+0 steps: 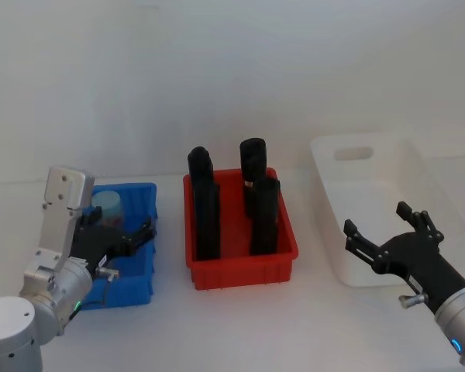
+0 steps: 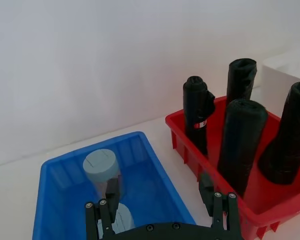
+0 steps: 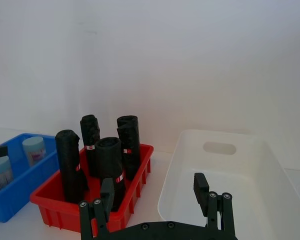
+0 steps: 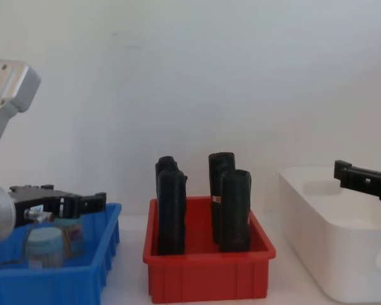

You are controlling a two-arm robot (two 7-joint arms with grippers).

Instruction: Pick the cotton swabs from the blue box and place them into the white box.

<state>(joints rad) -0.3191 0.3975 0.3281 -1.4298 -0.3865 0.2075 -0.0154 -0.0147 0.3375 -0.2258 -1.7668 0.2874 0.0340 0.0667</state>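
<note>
Over the blue box point(image 1: 143, 194), the left gripper point(image 1: 132, 246) hangs with its fingers spread wide, nothing clamped between them! Right beneath it, inside that box, stand the cotton swabs point(image 2: 101, 170), two tubs, pale lids up. Across the table, the right gripper point(image 1: 384, 232) hovers at the near edge of the white box point(image 1: 325, 186), fingers likewise apart and empty. Between the two boxes sits a red bin point(image 1: 240, 271) with four black rolls point(image 1: 208, 217) standing upright in it.

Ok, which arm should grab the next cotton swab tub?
Left. The left gripper hovers open over the blue box, near the cotton swab tubs; the right gripper is by the white box.
</note>
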